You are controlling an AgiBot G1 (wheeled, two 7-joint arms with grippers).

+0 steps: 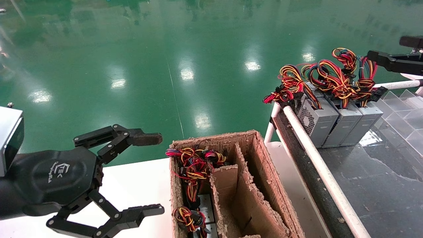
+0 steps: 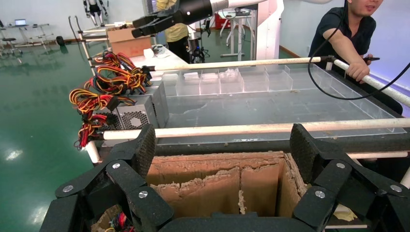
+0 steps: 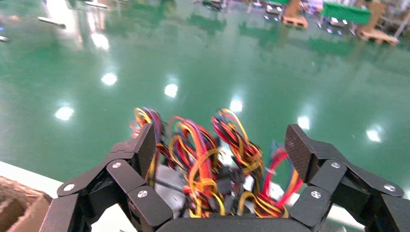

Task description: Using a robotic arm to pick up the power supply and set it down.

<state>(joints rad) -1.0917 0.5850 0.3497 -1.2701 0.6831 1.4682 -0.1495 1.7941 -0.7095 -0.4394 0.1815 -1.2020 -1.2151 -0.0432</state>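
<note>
Above the green floor (image 1: 205, 49), the right claw (image 3: 220, 145) gapes wide over the power supply (image 1: 363, 124).

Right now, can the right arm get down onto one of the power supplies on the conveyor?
Probably yes. The right gripper is open and hangs just above the wire bundles topping the power supplies. Nothing but those loose wires lies between its fingers and the grey boxes; they could snag.
</note>
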